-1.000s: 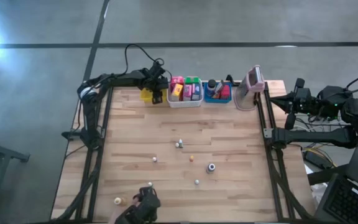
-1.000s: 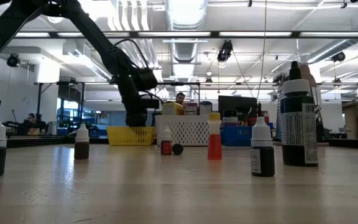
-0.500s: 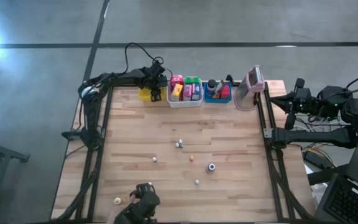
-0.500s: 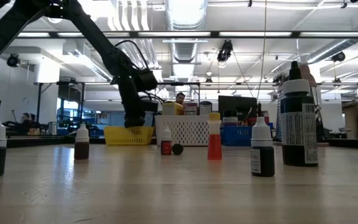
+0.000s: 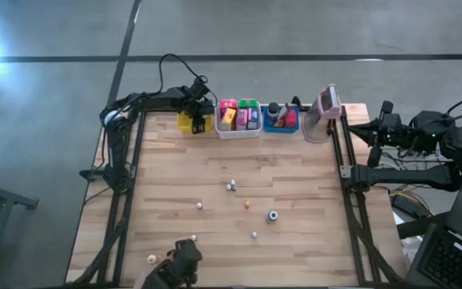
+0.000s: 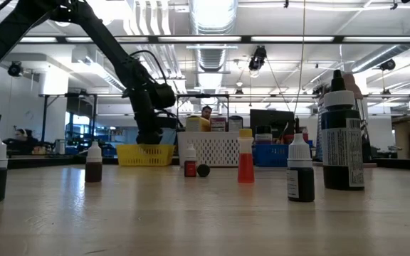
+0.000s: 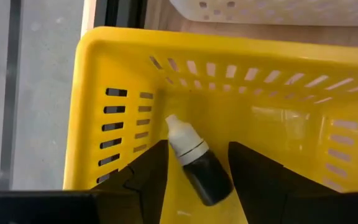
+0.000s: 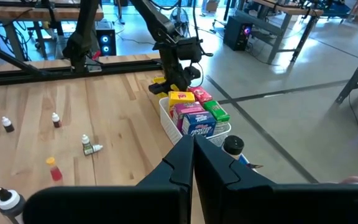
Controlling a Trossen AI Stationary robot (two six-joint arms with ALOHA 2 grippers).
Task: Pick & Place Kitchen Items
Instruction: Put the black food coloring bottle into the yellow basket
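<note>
- The left gripper hangs over the yellow bin at the upper left of the high view, jaws parted, with a dark white-capped dropper bottle lying between them on the bin floor; grip unclear.
- The right gripper sits off the table's right edge, fingers pressed together, empty.
- Small bottles dot mid-table.
- Coloured packets fill the white bin.

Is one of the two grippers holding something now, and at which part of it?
Nothing is held. The left gripper stands open over a small dark bottle lying in the yellow bin; the right gripper is shut, empty.
</note>
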